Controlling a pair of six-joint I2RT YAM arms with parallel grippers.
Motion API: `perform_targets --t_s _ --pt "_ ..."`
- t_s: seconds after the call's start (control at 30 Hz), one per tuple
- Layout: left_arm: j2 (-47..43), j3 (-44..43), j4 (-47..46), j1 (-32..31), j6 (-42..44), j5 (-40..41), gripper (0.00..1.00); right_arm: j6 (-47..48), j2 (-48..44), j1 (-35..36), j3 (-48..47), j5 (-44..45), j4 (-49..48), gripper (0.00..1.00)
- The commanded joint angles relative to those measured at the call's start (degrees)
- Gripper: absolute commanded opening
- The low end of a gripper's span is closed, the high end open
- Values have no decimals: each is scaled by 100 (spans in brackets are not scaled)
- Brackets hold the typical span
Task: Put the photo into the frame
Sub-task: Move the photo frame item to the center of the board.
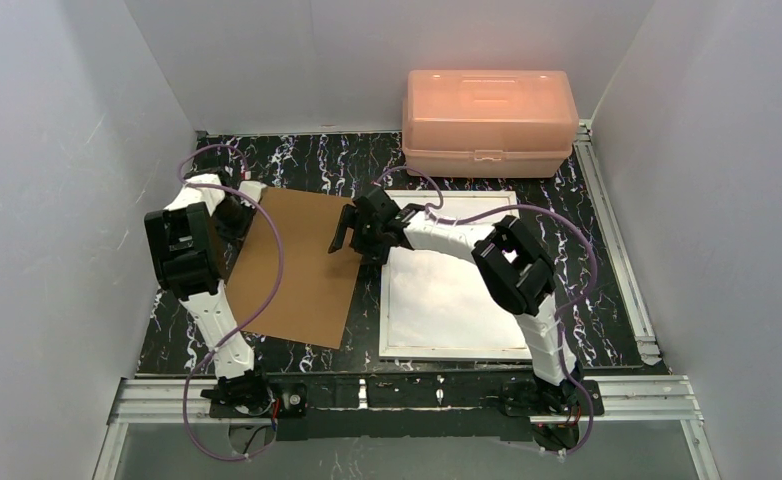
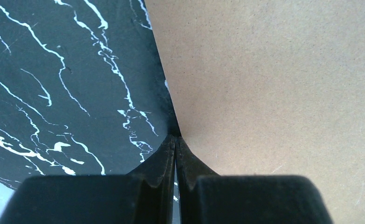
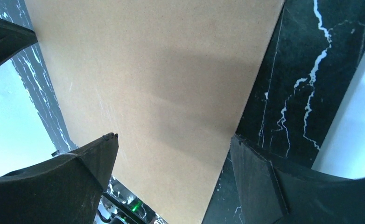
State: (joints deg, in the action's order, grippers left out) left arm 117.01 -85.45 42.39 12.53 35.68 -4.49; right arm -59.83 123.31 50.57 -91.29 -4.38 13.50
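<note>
The white frame (image 1: 447,353) lies flat at the right of the table, its inside pale and partly covered by my right arm. The photo is out of view. A plain brown backing board (image 1: 297,265) lies left of the frame. My right gripper (image 1: 352,230) hangs open over the board's right edge; in the right wrist view (image 3: 171,144) the board (image 3: 162,93) spans the gap and nothing is held. My left gripper (image 1: 232,215) is at the board's far-left edge. Seen from the left wrist, its jaws (image 2: 176,137) are shut, tips at the rim of the board (image 2: 274,93).
A pink plastic box (image 1: 489,120) stands shut at the back, behind the frame. The table top is black marble-patterned (image 1: 317,160), walled in white on three sides, with metal rails along the right and near edges. Purple cables loop off both arms.
</note>
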Motion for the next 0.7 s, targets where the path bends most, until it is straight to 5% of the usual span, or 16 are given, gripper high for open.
perform_targets --t_s 0.0,0.67 --pt "45 314 849 -445 -176 -1298 0 -335 -693 111 -12 -293 -1305 95" --pt "-94 527 933 -1145 -401 -1560 0 -432 -1523 -34 784 -103 -1769 94"
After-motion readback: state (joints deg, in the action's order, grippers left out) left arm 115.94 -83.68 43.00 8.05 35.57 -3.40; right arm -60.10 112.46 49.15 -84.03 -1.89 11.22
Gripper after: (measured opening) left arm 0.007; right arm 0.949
